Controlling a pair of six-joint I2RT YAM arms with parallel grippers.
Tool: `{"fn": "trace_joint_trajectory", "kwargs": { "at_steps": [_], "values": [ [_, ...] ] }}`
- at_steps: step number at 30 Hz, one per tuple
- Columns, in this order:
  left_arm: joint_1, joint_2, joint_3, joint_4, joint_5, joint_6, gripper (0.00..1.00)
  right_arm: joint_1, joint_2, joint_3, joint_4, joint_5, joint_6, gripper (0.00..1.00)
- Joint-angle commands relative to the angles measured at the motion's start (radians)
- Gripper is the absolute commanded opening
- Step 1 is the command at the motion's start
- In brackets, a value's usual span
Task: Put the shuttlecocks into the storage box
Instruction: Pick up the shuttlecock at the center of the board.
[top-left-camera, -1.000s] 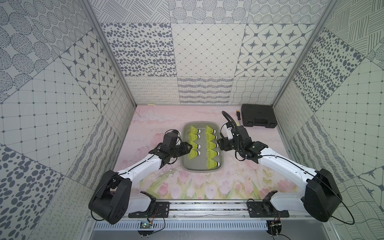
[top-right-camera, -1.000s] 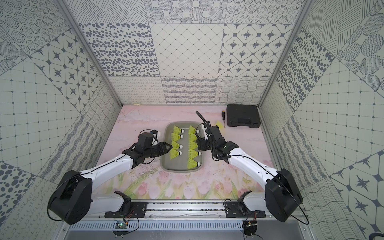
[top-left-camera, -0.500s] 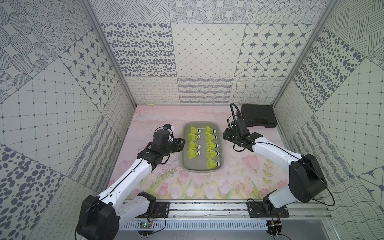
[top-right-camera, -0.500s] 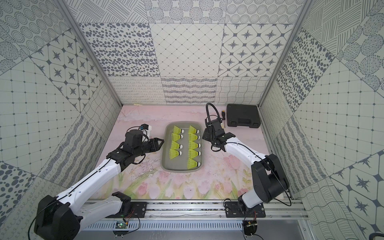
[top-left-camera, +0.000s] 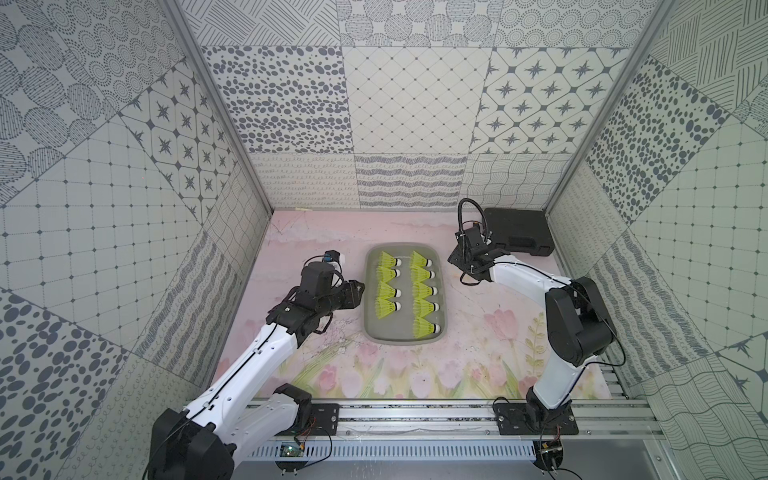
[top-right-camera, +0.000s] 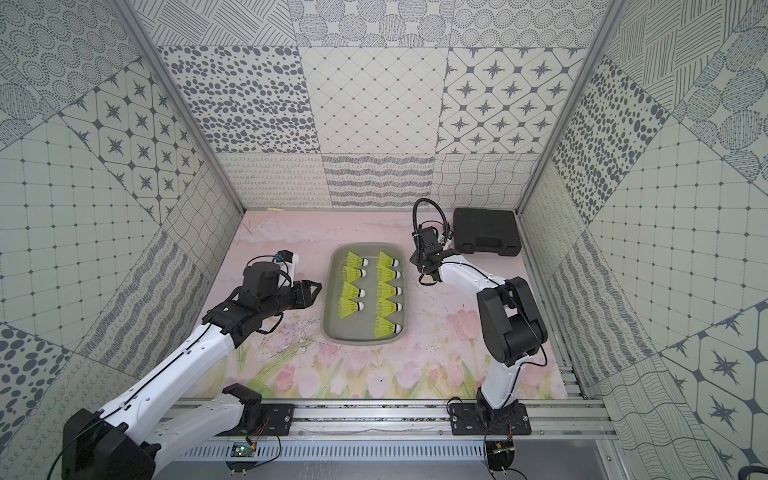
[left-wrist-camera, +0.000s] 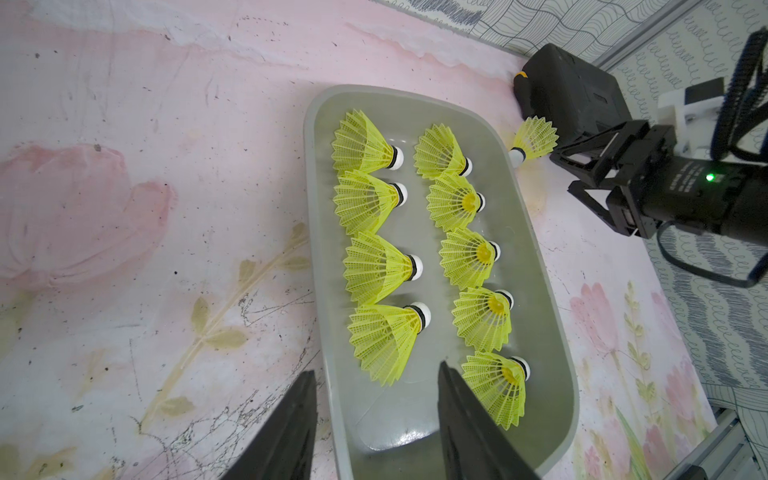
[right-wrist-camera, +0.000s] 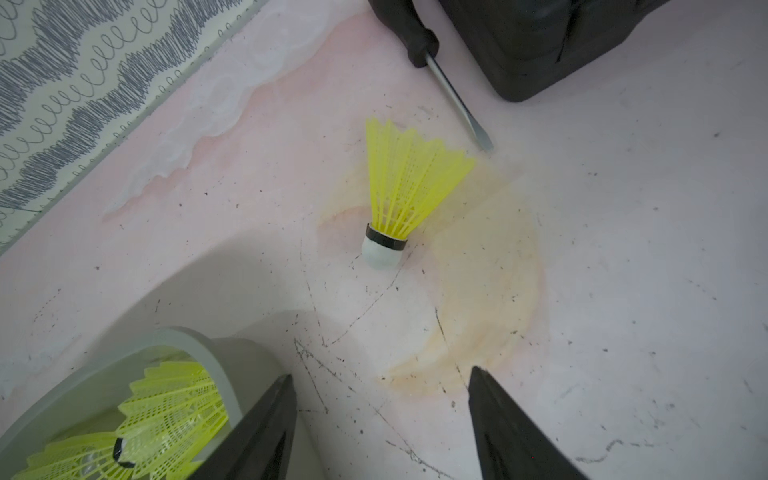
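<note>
Right wrist view: the jaws of your right gripper stand apart, empty. Beyond them a lone neon-yellow shuttlecock lies on the pink surface just outside the storage box, white tip toward the jaws, skirt toward the screwdriver. Your left gripper has its jaws apart too, empty.

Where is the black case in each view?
Top view: case in the far right corner, beyond the box.
Top view: same corner, box nearer.
Left wrist: case just past the loose shuttlecock beside the box.
Right wrist: only a case corner, by the screwdriver.
Shared landmark: the box.
</note>
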Motion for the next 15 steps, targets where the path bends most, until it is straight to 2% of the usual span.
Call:
{"fn": "trace_joint_trajectory", "kwargs": {
  "at_steps": [1,15],
  "values": [
    [0.005,-0.007,0.014,-0.033,-0.009,0.047,0.50,-0.026,0.063,0.071,-0.006,-0.011,0.024,0.68],
    [0.008,-0.010,0.001,-0.034,-0.006,0.039,0.50,-0.057,0.239,0.224,-0.047,-0.047,0.014,0.66]
  ]
}}
